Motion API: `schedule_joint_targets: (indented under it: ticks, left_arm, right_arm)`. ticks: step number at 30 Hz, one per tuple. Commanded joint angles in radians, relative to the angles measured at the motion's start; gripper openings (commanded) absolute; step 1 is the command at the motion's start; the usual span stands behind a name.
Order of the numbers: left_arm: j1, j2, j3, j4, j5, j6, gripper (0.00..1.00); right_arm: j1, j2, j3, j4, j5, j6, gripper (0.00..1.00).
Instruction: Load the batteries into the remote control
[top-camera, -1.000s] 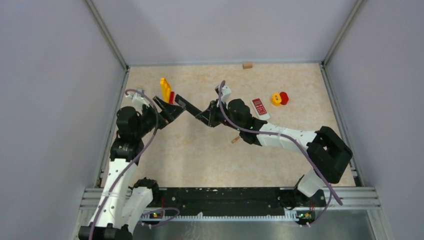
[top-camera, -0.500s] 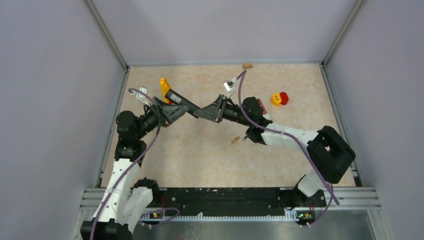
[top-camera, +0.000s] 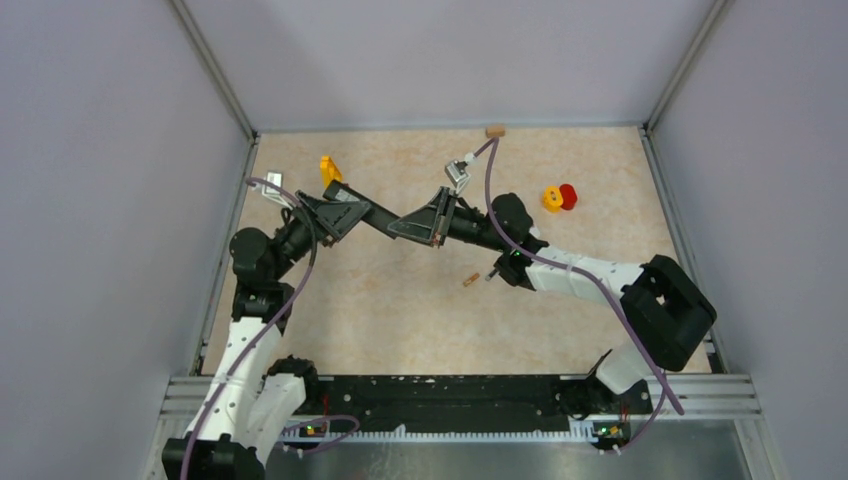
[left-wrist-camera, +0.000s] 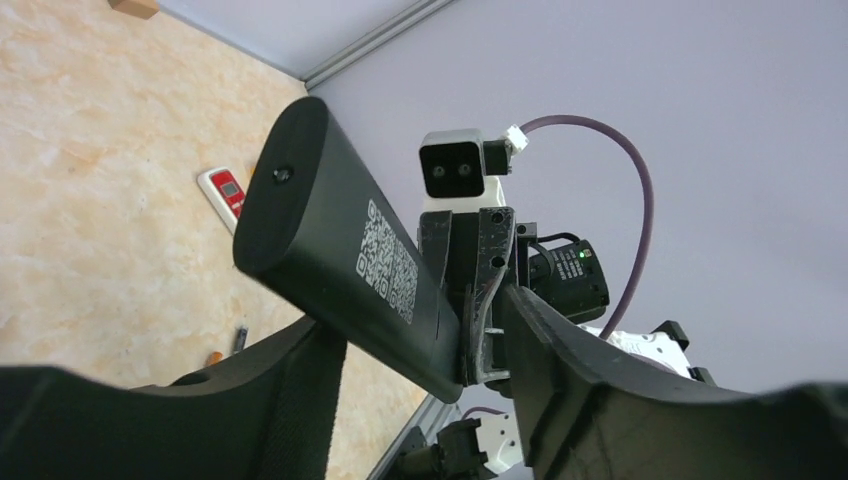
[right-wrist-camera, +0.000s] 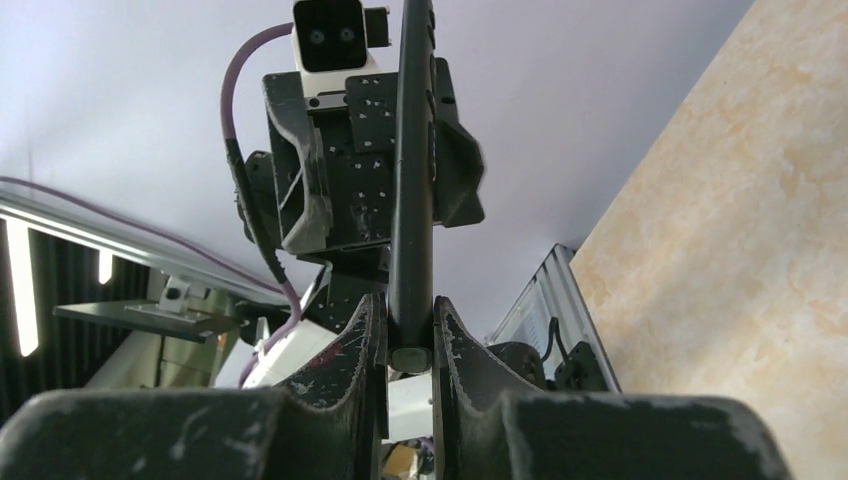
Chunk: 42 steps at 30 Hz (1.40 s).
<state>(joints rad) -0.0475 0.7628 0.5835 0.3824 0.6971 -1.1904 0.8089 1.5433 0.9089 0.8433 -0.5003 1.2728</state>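
Observation:
The black remote control (top-camera: 372, 213) hangs in the air between both grippers. My right gripper (top-camera: 405, 228) is shut on one end of it; the right wrist view shows that end pinched between the jaws (right-wrist-camera: 410, 320), with the remote (right-wrist-camera: 412, 150) edge-on. My left gripper (top-camera: 348, 207) straddles the other part, its jaws partly closed, with a gap still showing beside the remote. Its QR-coded back (left-wrist-camera: 330, 240) fills the left wrist view, between my left gripper's (left-wrist-camera: 418, 315) fingers. Two of the batteries lie on the table, one orange (top-camera: 470, 281) and one dark (top-camera: 490, 277); they also show as an orange battery (left-wrist-camera: 213, 357) and a dark battery (left-wrist-camera: 240, 338).
A white and red handset (left-wrist-camera: 222, 190) lies on the table under the right arm. A yellow block (top-camera: 331, 167) stands at the back left, a yellow piece (top-camera: 552, 199) and a red piece (top-camera: 568, 196) at the right, and a wooden block (top-camera: 494, 131) by the back wall.
The left gripper's jaws have narrowed around the remote. Both wrists have turned and the remote has been lifted higher. The right arm now covers the white handset from above.

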Motion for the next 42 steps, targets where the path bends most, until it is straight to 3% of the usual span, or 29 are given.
schedule_joint_targets:
  ticks: [1,7,12,17,19,22,26,35,42]
  left_arm:
    - [0.003,0.019,-0.009,0.16,-0.014,-0.054,0.56]
    - [0.003,0.02,-0.017,0.163,-0.011,-0.051,0.31]
    - [0.003,0.031,-0.014,0.164,0.002,-0.032,0.0]
    - [0.003,0.031,-0.022,0.156,0.01,-0.017,0.0]
    - [0.003,0.027,-0.024,0.145,0.007,-0.01,0.0]
    - [0.003,0.017,-0.022,0.119,0.001,0.003,0.0]
    - [0.003,0.017,-0.014,0.1,-0.003,-0.002,0.0]
    - [0.002,0.059,0.075,0.045,0.045,-0.2,0.0]
    - [0.006,0.064,0.105,0.059,0.044,-0.214,0.0]
  right_arm:
    - [0.001,-0.02,0.021,0.027,-0.014,0.067,0.0]
    - [0.001,0.018,0.021,0.072,-0.043,0.11,0.0]
    - [0.001,0.026,0.016,0.073,-0.057,0.089,0.02]
    - [0.002,0.028,0.036,0.046,-0.009,0.02,0.54]
    - [0.001,0.034,0.068,0.003,0.007,-0.023,0.64]
    - [0.001,0.058,0.121,-0.047,0.02,-0.058,0.68]
    - [0.002,0.116,0.178,-0.082,0.001,-0.06,0.64]
    - [0.001,0.132,0.118,-0.09,-0.046,-0.078,0.23]
    - [-0.017,0.109,0.011,0.052,-0.126,-0.112,0.1]
